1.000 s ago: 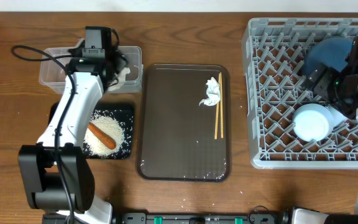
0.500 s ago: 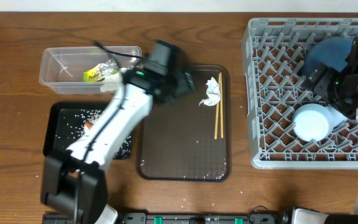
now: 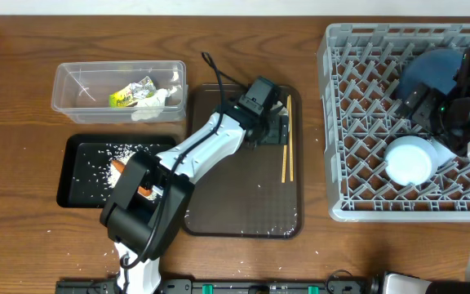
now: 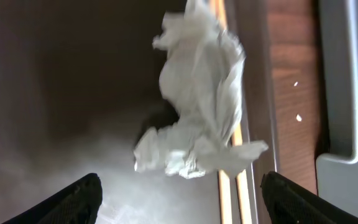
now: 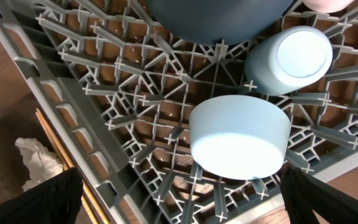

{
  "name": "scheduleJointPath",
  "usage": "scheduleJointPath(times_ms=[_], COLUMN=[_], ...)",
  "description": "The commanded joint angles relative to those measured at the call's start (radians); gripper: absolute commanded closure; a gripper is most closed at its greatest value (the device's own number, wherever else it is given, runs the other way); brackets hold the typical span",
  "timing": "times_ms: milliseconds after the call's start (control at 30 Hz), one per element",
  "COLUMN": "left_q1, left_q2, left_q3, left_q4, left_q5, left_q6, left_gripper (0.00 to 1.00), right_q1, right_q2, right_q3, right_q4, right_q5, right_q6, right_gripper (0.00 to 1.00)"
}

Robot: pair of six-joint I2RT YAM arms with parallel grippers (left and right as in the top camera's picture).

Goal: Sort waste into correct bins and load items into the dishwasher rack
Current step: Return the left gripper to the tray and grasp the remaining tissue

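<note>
My left gripper [image 3: 274,124] hangs open over the brown serving tray [image 3: 235,196], its fingers [image 4: 185,205] spread just short of the crumpled white paper [image 4: 197,118]. The wooden chopsticks [image 3: 285,159] lie beside the paper on its right. The yellow-green wrapper [image 3: 133,94] and more white paper lie in the clear tub [image 3: 72,86]. Rice [image 3: 104,152] and the carrot [image 3: 121,166] lie in the black tray [image 3: 76,192]. My right gripper [image 5: 185,202] is open above the grey rack [image 3: 357,163], over the upturned light-blue bowl [image 5: 240,143], a white cup [image 5: 291,59] and the blue plate [image 3: 431,69].
My left arm stretches across the black tray and the brown tray's left half, hiding part of the carrot. The rack's raised wall [image 4: 347,93] stands just right of the chopsticks. A few rice grains lie on the wood near the front edge.
My left arm has swung from the clear tub to the brown tray and now hovers over the crumpled paper. The wrapper stays in the tub. The right arm has not moved.
</note>
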Motion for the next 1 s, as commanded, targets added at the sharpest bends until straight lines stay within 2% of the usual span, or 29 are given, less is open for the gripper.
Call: scheduleJointPath(times_ms=[0,233,300,367,433,533,733,833,867,967], left_q1=[0.002,-0.011,-0.011,-0.011,-0.011,-0.011,-0.013,-0.012,-0.011,-0.01], left_q2=[-0.008,0.021,0.028,0.031,0.031,0.034,0.064,0.076,0.076,0.076], left_q3=[0.0,0.0,0.0,0.0,0.0,0.0,0.0,0.0,0.0,0.0], left_q4=[0.015,0.052,0.077,0.102,0.111,0.106,0.105,0.109,0.113,0.137], left_q5=[-0.033,-0.033,-0.032,-0.033,-0.033,-0.033,0.01,0.008,0.008,0.009], left_q6=[0.083,0.083,0.082,0.078,0.075,0.076,0.075,0.075,0.075,0.075], left_gripper=[0.16,0.16,0.24,0.4,0.48,0.49,0.42,0.42,0.43,0.54], right_q1=[-0.004,-0.004,-0.004,-0.004,-0.004,-0.004,-0.004,-0.004,-0.004,-0.004], right_q2=[-0.002,-0.002,-0.002,-0.002,-0.002,-0.002,-0.002,-0.002,-0.002,-0.002], right_q3=[0.001,0.001,0.001,0.001,0.001,0.001,0.001,0.001,0.001,0.001], right_q4=[0.0,0.0,0.0,0.0,0.0,0.0,0.0,0.0,0.0,0.0], right_q5=[0.001,0.001,0.001,0.001,0.001,0.001,0.001,0.001,0.001,0.001], right_q6=[0.014,0.014,0.014,0.014,0.014,0.014,0.014,0.014,0.013,0.014], right_gripper=[0.01,0.01,0.01,0.01,0.01,0.01,0.01,0.01,0.01,0.01])
